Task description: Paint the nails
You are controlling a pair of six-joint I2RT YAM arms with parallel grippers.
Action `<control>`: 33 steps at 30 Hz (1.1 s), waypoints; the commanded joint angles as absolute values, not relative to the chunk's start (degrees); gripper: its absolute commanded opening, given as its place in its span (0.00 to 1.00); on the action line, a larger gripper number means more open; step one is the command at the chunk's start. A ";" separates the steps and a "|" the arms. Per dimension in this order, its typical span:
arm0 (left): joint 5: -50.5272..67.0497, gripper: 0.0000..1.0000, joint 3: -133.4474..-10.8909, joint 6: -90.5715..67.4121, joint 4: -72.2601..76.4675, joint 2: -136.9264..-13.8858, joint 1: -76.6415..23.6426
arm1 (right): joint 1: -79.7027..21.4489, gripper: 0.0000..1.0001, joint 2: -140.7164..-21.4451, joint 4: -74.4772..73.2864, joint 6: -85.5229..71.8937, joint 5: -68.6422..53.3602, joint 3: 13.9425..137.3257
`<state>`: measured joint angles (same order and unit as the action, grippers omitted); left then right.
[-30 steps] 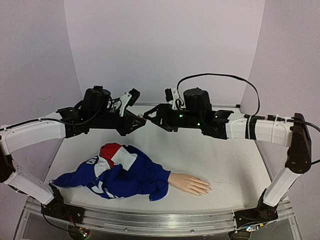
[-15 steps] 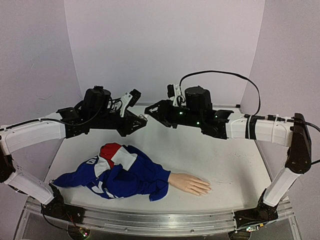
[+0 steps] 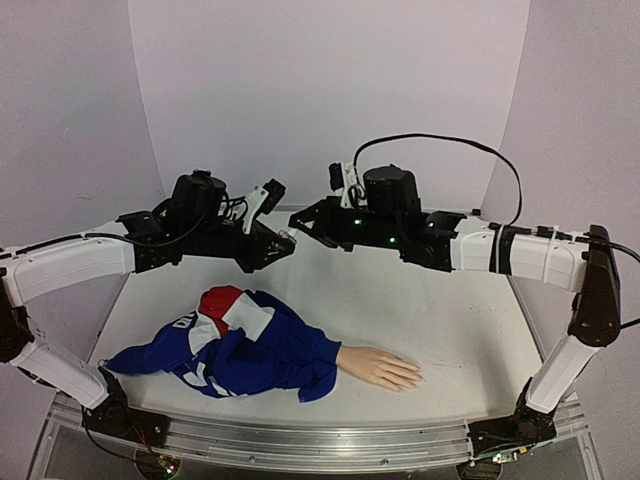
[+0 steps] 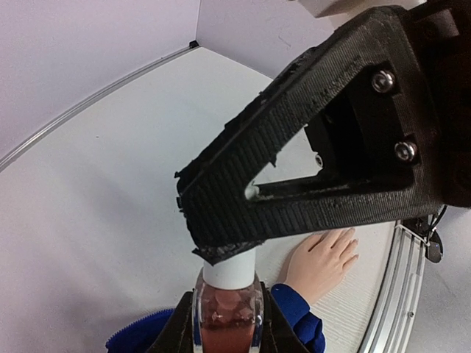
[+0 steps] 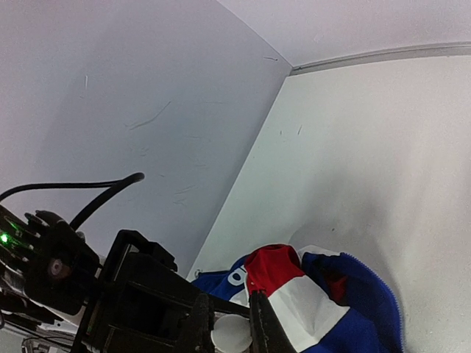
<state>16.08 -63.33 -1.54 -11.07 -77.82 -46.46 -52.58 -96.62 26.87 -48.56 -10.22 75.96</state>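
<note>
On the near-left part of the table [image 3: 470, 310]: a blue sleeve [image 3: 265, 350], bunched, with red and white patches. The mannequin hand [image 3: 380, 368] comes out of its right end and lies flat on the surface. Its long axis runs roughly left to right, fingers pointing right. The nails [image 3: 411, 377] sit at that right-hand tip and are too small to resolve in any view.

Above the back-middle of the table, both tools meet in the air.
- Left gripper [image 3: 283, 241]: clamped on a small polish bottle [image 4: 224, 327] with pinkish contents. I cannot judge the bottle's tilt.
- Right gripper [image 3: 298, 228]: jaws pinched narrow on the bottle's white cap [image 4: 229, 271]. The right wrist view shows the cap between its fingertips [image 5: 263, 327]. The cap sits on the bottle, not lifted off as far as I can tell. No brush is visible.

Key relation: the hand lies below the bottle, toward the near edge and somewhat to the right, well apart from both tools. The nail end falls on the right arm's side, so that arm is nearer, and it also holds the cap.

Judgement: the step in hand is uncapping, and no nail shows polish that I can see. The coming move must carry the cap down, nearward and to the right, approaching the fingertips from their free end.
</note>
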 commanded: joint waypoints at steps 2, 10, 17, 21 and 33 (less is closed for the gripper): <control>18.99 0.24 -68.02 -1.14 -13.09 -79.46 -46.85 | -53.94 0.00 -95.48 23.16 -41.15 -6.99 80.20; 19.52 0.29 -67.85 -1.15 -13.07 -79.21 -46.83 | -54.70 0.00 -96.23 20.40 -38.91 -5.25 82.22; 18.42 0.00 -67.38 -0.49 -13.08 -78.56 -46.85 | -55.02 0.00 -96.27 19.78 -38.62 -4.69 82.08; 16.91 0.00 -66.99 -0.09 -13.01 -77.90 -46.85 | -54.97 0.03 -95.85 19.13 -38.95 -3.55 81.74; 17.73 0.00 -68.08 -2.77 -12.95 -76.99 -46.78 | -55.06 0.00 -100.14 18.72 -41.29 -6.69 84.15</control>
<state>16.58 -64.82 -1.56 -14.70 -79.68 -46.54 -55.02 -98.96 17.26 -41.45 -5.34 82.41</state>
